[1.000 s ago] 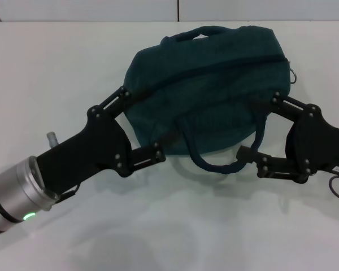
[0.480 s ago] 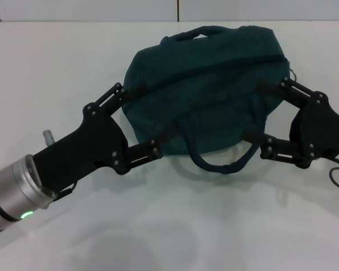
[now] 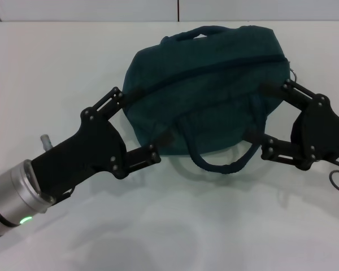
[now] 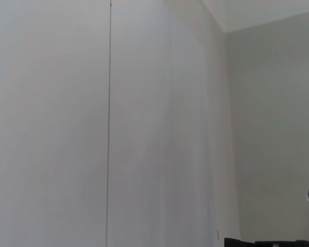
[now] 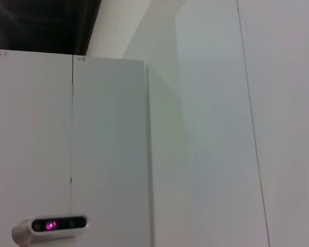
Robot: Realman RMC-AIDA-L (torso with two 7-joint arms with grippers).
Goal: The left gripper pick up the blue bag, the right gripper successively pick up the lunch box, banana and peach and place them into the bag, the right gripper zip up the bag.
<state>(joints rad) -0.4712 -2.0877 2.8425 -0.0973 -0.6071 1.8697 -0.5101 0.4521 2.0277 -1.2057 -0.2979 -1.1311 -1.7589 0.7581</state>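
Fingertips (image 3: 168,137) of both grippers vanish against bag (image 3: 209,79).

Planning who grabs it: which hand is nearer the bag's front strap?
Right. The right hand sits at the strap's end; the left hand is at the bag's opposite side.

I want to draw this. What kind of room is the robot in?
Probably a robot test room or lab. A bare white table holds only a blue bag, plain white wall panels stand around, and a small camera watches.
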